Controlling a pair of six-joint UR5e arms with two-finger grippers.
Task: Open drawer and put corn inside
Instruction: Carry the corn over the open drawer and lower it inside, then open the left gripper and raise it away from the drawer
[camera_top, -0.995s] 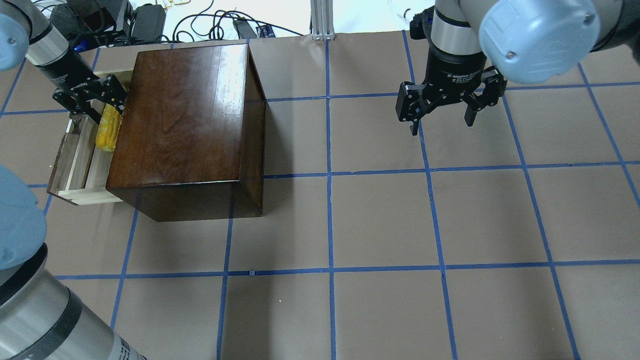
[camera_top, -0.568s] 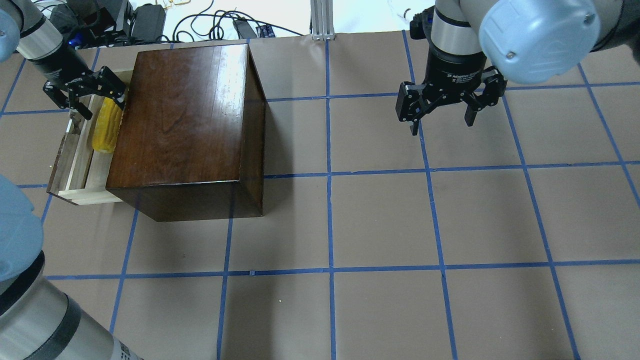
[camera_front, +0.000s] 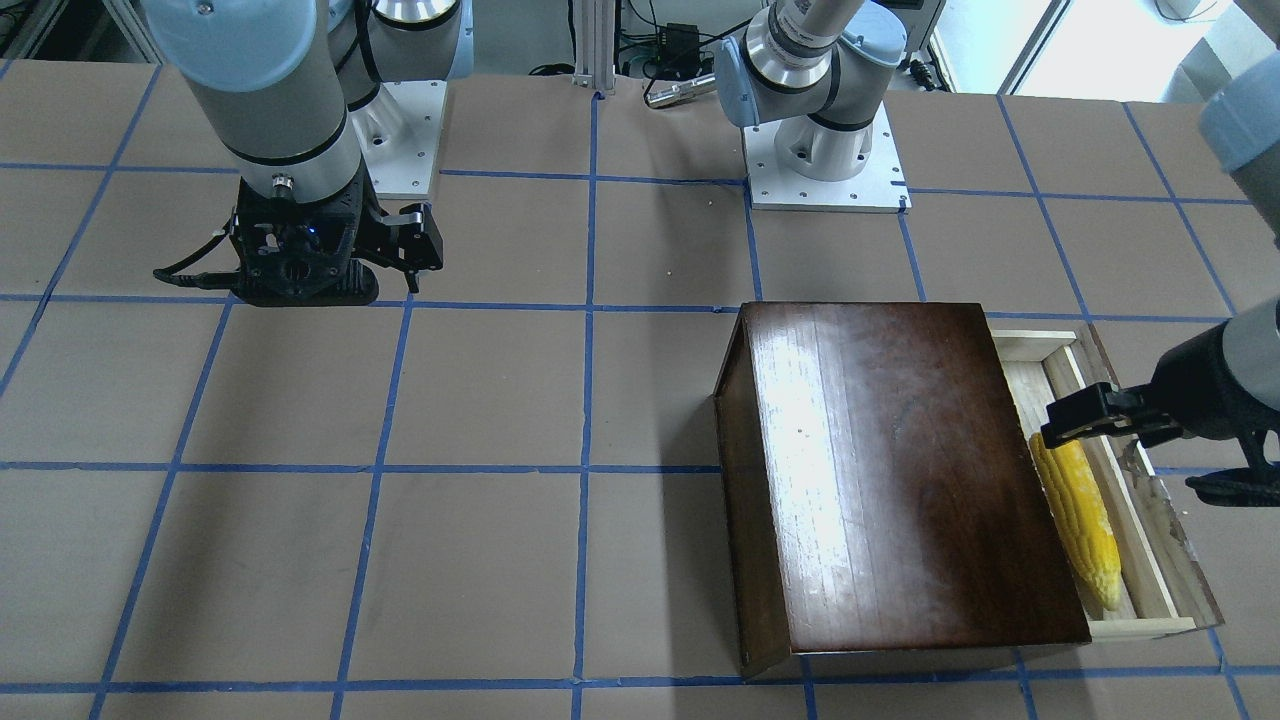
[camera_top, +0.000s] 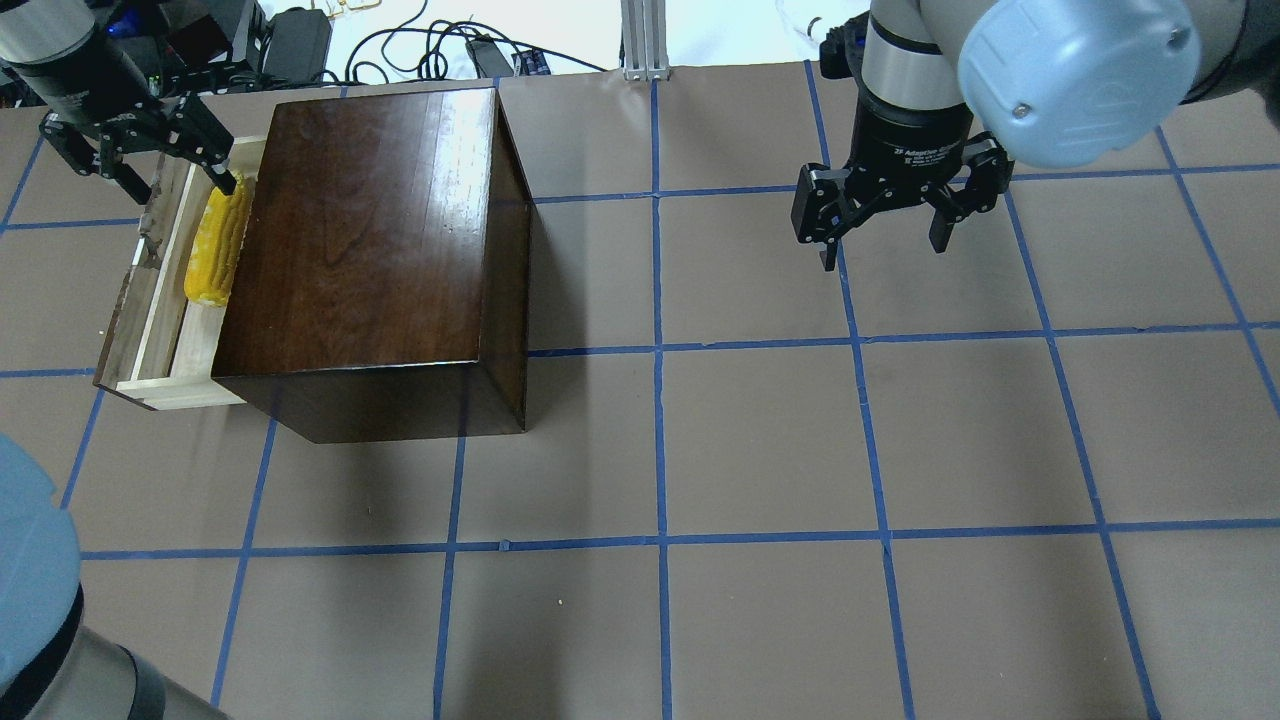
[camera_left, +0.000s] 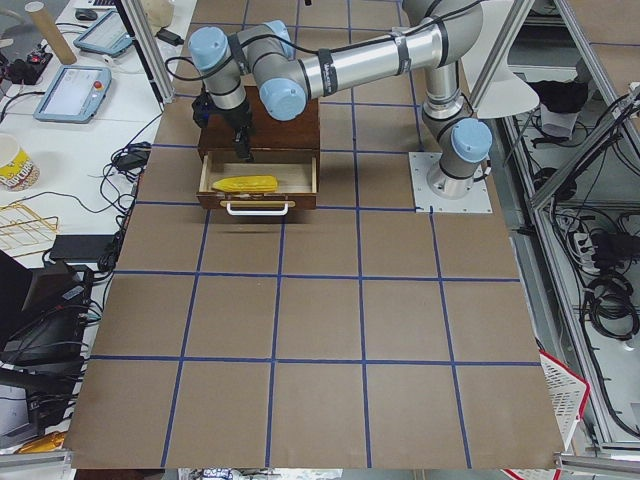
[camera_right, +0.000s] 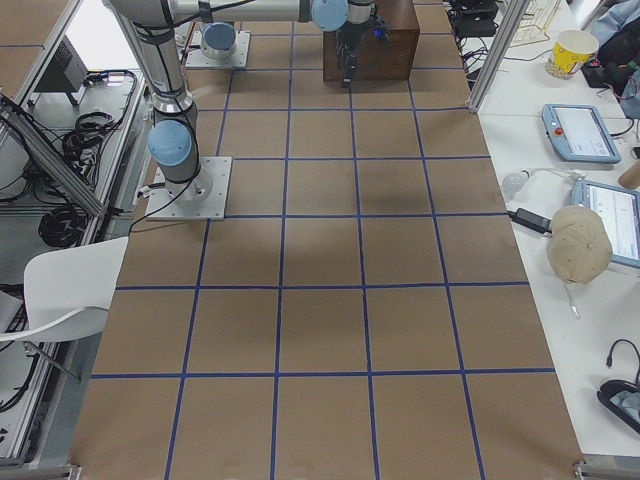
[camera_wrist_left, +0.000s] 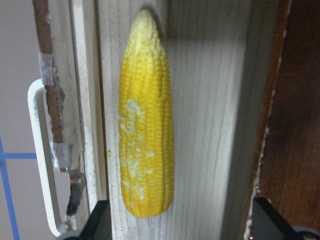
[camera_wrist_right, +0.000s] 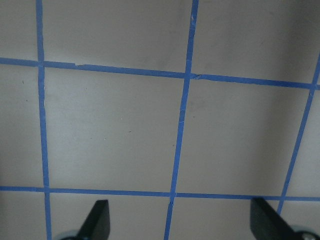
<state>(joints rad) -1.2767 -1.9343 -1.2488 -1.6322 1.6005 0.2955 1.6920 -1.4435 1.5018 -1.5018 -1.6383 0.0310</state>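
Table: brown paper with a blue tape grid.
Box: glossy dark wood, standing on the robot's left half of the table.
Drawer: pulled out of the box on the side away from the right arm. Pale wood floor exposed, worn dark front panel outermost.
Right gripper: jaws spread, nothing in them. Hovers over bare table, well apart from the box.
Left gripper: jaws spread wide and empty, above the far end of the drawer. One finger is over the front panel side, the other near the box edge.
Corn: flat on the drawer floor, lengthwise. Thick end under the left gripper, pale tip pointing away. Touched by neither finger. The wrist view puts it closer to the front wall than to the box.
Handle: white loop on the front panel, free.
Step in hand (judged): clearing the left gripper after release; corn reads as placed.
Doing it well: rise straight up with the jaws held apart. Keep the box-side finger off the lid edge and the other off the front panel, so neither drawer nor cob is nudged.
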